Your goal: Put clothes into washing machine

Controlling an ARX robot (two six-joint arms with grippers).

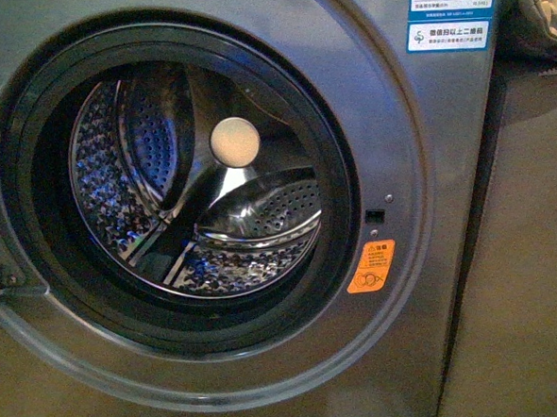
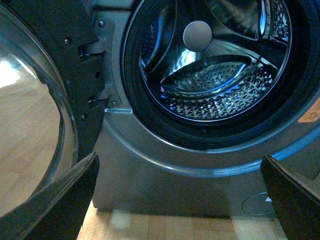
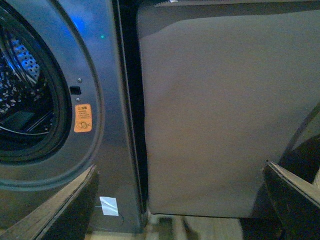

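The dark grey washing machine (image 1: 416,143) fills the front view, its porthole open onto the perforated steel drum (image 1: 191,176). An orange warning sticker (image 1: 371,266) sits right of the porthole and a blue-white label (image 1: 448,4) at top right. Neither arm shows in the front view. My left gripper (image 2: 180,200) is open and empty, low in front of the machine (image 2: 165,185), facing the drum (image 2: 215,85). My right gripper (image 3: 182,200) is open and empty, facing the machine's right edge (image 3: 107,100) and its sticker (image 3: 83,118). No clothes are clearly in view.
The open door (image 2: 35,125) with its glass bowl hangs at the machine's left hinge. A plain grey panel (image 3: 220,110) stands right of the machine, also in the front view (image 1: 527,250). A beige-tan bundle (image 1: 536,13) lies on top of it. Wooden floor (image 2: 175,227) lies below.
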